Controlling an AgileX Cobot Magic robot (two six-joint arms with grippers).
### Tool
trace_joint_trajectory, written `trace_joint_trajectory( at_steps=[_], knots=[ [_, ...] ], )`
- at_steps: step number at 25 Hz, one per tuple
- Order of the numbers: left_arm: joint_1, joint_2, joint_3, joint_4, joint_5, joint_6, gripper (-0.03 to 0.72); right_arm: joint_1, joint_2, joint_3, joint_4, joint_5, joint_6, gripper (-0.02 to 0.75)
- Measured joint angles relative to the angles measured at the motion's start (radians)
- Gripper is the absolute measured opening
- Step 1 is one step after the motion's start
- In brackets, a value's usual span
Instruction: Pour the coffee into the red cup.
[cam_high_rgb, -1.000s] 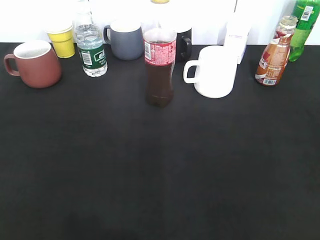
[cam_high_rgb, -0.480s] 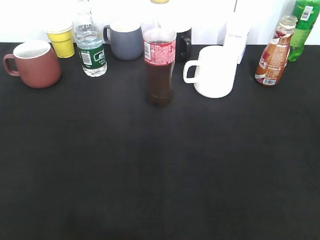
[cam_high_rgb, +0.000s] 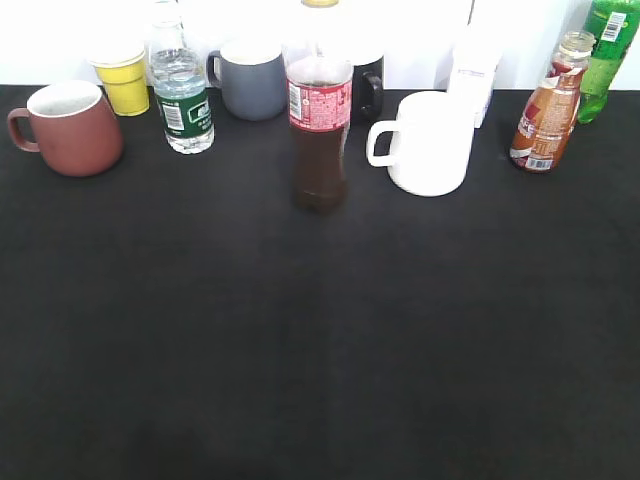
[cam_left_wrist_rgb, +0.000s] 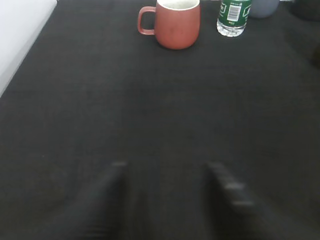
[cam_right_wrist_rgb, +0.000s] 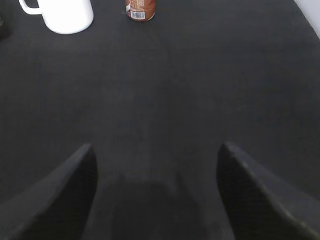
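Note:
The coffee bottle (cam_high_rgb: 547, 112), clear with brown liquid and an orange-brown label, stands uncapped at the back right; its base shows in the right wrist view (cam_right_wrist_rgb: 140, 9). The red cup (cam_high_rgb: 68, 128), brick-red with a white inside, stands at the back left with its handle to the left; it also shows in the left wrist view (cam_left_wrist_rgb: 175, 24). My left gripper (cam_left_wrist_rgb: 167, 167) is open and empty over bare cloth, well short of the cup. My right gripper (cam_right_wrist_rgb: 157, 150) is open and empty, well short of the bottle. Neither gripper shows in the exterior view.
A cola bottle (cam_high_rgb: 320, 130) stands mid-table, a white mug (cam_high_rgb: 430, 143) right of it. A water bottle (cam_high_rgb: 182, 95), yellow cup (cam_high_rgb: 124, 80), grey-blue mug (cam_high_rgb: 250, 80), black mug (cam_high_rgb: 368, 88), white box (cam_high_rgb: 474, 75) and green bottle (cam_high_rgb: 607, 50) line the back. Black cloth (cam_high_rgb: 320, 340) covers the table.

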Motion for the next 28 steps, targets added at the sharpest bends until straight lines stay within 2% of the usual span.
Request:
trace_joint_trajectory(
  at_steps=[1, 2, 3, 8, 13, 28],
  knots=[
    [0.0, 0.0, 0.0, 0.0, 0.0, 0.0, 0.577, 0.0, 0.0, 0.0, 0.0, 0.0, 0.0, 0.58],
    [0.0, 0.0, 0.0, 0.0, 0.0, 0.0, 0.645, 0.0, 0.0, 0.0, 0.0, 0.0, 0.0, 0.58],
    [0.0, 0.0, 0.0, 0.0, 0.0, 0.0, 0.661, 0.0, 0.0, 0.0, 0.0, 0.0, 0.0, 0.58],
    [0.0, 0.0, 0.0, 0.0, 0.0, 0.0, 0.649, 0.0, 0.0, 0.0, 0.0, 0.0, 0.0, 0.58],
    [0.0, 0.0, 0.0, 0.0, 0.0, 0.0, 0.588, 0.0, 0.0, 0.0, 0.0, 0.0, 0.0, 0.58],
    [0.0, 0.0, 0.0, -0.001, 0.0, 0.0, 0.582, 0.0, 0.0, 0.0, 0.0, 0.0, 0.0, 0.58]
  ],
)
